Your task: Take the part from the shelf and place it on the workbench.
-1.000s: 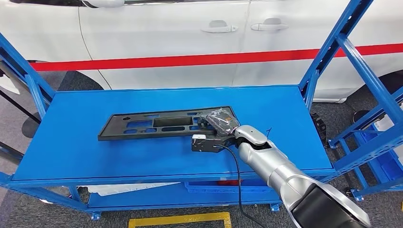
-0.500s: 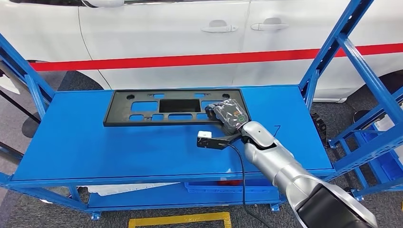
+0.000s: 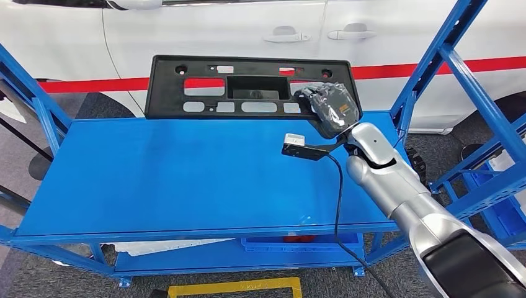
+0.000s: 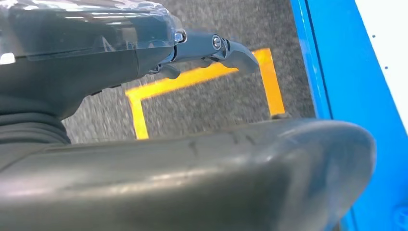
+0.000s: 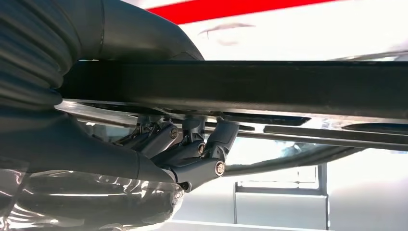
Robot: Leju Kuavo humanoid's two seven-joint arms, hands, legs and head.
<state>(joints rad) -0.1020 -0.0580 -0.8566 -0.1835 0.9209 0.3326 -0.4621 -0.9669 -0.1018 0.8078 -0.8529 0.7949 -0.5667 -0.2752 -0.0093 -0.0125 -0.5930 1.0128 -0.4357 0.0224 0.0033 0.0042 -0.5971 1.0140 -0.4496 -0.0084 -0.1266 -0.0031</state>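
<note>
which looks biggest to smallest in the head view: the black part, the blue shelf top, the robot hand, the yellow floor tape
1. blue shelf top
2. black part, lifted closer to the camera, so it may look larger than it is
3. robot hand, the right one, gripping the part's end
4. yellow floor tape, cut off by the picture's edge, so its rank is unsure

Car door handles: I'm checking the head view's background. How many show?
2, on the white car behind the shelf: one door handle and another right of it. More may lie outside the frame.

A car workshop: a white car [image 3: 248, 37] behind blue steel shelving [image 3: 205, 180].
</note>
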